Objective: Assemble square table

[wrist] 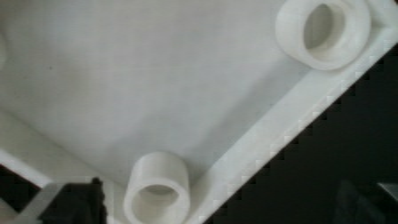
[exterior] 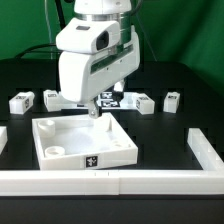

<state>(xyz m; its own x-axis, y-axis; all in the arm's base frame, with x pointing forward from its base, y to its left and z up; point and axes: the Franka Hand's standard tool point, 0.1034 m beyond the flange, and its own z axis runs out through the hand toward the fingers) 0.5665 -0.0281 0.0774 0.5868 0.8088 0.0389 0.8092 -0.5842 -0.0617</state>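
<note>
One long white border rail (exterior: 110, 181) lies nearest me, across the 6 o'clock edge of the black table (exterior: 160, 128). A second rail (exterior: 208, 150) sits at about 4 o'clock from the tabletop, and the end of a third (exterior: 3, 136) shows at 9 o'clock.

Just behind the near rail, in the middle of the table, rests the square white tabletop (exterior: 112, 150). It lies flat, rim upward, with a black-and-white tag (exterior: 92, 160) on its near wall and a round socket (exterior: 54, 150) in its 7 o'clock corner.

Over the tabletop's 12 o'clock rim hangs the gripper (exterior: 94, 110), pointing straight down from the bulky white arm (exterior: 95, 55). I cannot tell whether it touches the rim. Seen from the wrist, its dark fingers (wrist: 68, 200) stand wide apart with nothing clamped, and two more sockets (wrist: 326, 35) show along one rim beneath.

Farthest back, four short tagged legs (exterior: 22, 101) lie in a loose row, well apart from the tabletop: two towards 10 and 11 o'clock, two towards 1 and 2 o'clock. A green backdrop (exterior: 20, 30) closes the room at 12.
</note>
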